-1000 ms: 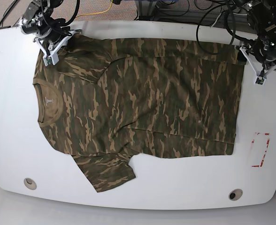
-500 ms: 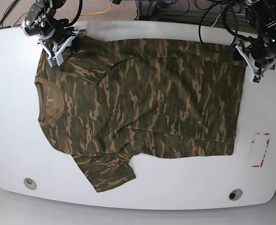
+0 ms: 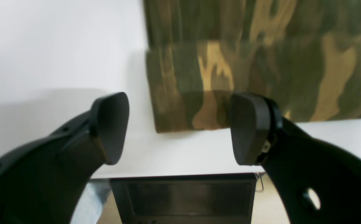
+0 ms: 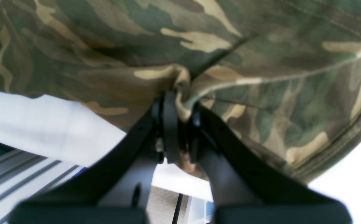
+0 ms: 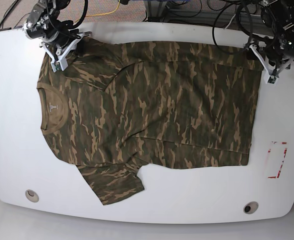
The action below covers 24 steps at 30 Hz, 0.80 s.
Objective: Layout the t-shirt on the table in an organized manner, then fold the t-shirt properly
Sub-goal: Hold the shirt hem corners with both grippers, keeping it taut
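Right pincer (image 5: 58, 56) at the far left corner of the table (image 5: 12, 110), pinching a sleeve fold of the t-shirt (image 5: 152, 110). Shirt spread flat mid-table, collar leftward. Left pincer (image 5: 267, 65) spread wide, straddling the far right hem corner.

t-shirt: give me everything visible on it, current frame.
The t-shirt is soft camouflage cloth in dark green, brown and tan, lying spread flat on the white table. Its tan collar points to the base view's left, its hem to the right. One short sleeve lies splayed toward the near edge. The right gripper pinches the far sleeve; the left gripper is open at the hem corner.
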{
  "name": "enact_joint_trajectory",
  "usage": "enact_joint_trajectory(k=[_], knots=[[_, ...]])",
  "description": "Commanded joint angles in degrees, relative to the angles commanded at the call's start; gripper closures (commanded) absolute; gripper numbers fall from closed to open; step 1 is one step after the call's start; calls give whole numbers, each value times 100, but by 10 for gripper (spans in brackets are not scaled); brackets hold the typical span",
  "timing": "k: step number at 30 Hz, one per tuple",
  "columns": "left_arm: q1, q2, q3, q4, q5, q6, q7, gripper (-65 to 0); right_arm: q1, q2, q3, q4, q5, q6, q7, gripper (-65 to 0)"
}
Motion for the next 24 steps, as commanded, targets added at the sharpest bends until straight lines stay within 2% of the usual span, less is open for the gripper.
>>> enact_joint_trajectory(k=[12,16,20,24], knots=[[0,18,9,9,-35,0,0,-475,-18,0,0,0,0,0,0,-27],[-9,18,53,9,-35,0,0,-418,-18,0,0,0,0,0,0,-27],[-18,0,316,9,-44,0,0,-333,-18,0,0,0,0,0,0,-27],[-26,0,448,9,-44,0,0,-328,-18,0,9,0,0,0,0,-27]])
